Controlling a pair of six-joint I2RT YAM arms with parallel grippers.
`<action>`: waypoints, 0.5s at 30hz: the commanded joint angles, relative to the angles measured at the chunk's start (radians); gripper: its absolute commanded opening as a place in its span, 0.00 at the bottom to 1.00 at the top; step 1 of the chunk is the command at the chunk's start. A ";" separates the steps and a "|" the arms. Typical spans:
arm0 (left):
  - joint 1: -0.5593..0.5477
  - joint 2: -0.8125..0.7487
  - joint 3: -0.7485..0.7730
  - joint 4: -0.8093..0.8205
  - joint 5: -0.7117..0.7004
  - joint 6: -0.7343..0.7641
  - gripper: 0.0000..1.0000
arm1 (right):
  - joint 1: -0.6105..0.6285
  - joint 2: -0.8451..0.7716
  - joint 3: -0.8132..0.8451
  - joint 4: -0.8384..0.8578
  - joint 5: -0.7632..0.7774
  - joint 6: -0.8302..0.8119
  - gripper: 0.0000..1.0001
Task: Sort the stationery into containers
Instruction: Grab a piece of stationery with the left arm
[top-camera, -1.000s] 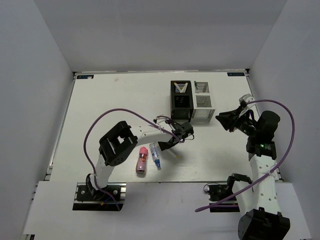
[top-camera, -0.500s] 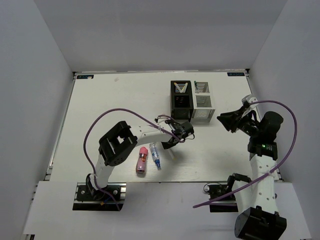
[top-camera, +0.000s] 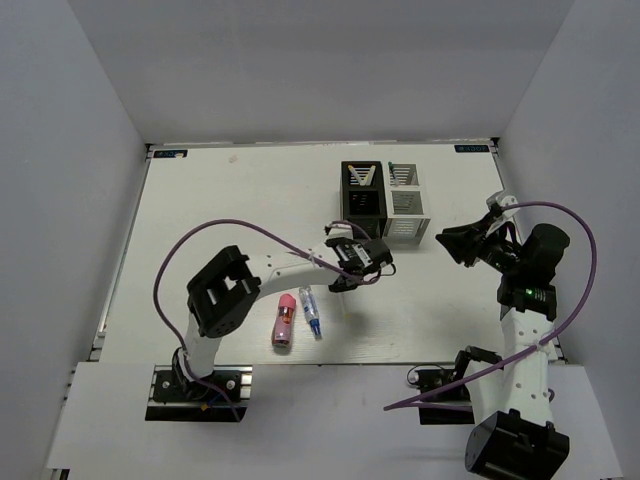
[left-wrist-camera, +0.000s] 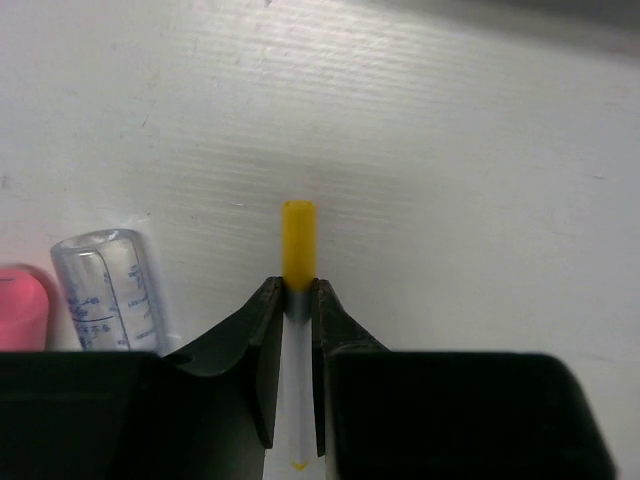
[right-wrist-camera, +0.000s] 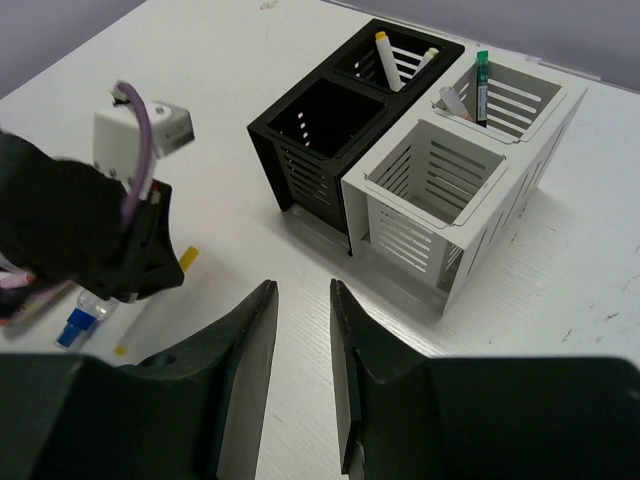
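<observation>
My left gripper (top-camera: 345, 281) is shut on a thin white pen with a yellow end (left-wrist-camera: 298, 240) and holds it low over the table, in front of the black box (top-camera: 362, 200). The white box (top-camera: 408, 205) stands right of the black one. A stubby pink tube (top-camera: 285, 318) and a short clear blue-tipped tube (top-camera: 311, 312) lie on the table left of the left gripper. My right gripper (top-camera: 448, 243) is open and empty, hovering right of the white box. Its wrist view shows pens standing in the back compartments of the black box (right-wrist-camera: 385, 50) and the white box (right-wrist-camera: 481, 75).
The front compartments of the black box (right-wrist-camera: 325, 115) and the white box (right-wrist-camera: 435, 170) show nothing inside. The left arm's purple cable (top-camera: 230, 228) loops over the table's middle. Grey walls close in the table on three sides.
My left gripper has moved a little to the right and away from the two tubes, with the pen in it. My right gripper has drifted slightly to the right.
</observation>
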 joint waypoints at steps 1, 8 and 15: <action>-0.010 -0.162 -0.002 0.080 -0.066 0.151 0.00 | -0.009 -0.004 0.005 0.004 -0.026 -0.007 0.34; 0.002 -0.397 -0.165 0.434 0.009 0.458 0.00 | -0.019 0.010 0.011 -0.005 -0.041 -0.021 0.34; 0.020 -0.446 -0.162 0.761 -0.016 0.804 0.00 | -0.026 0.016 0.007 -0.011 -0.054 -0.032 0.32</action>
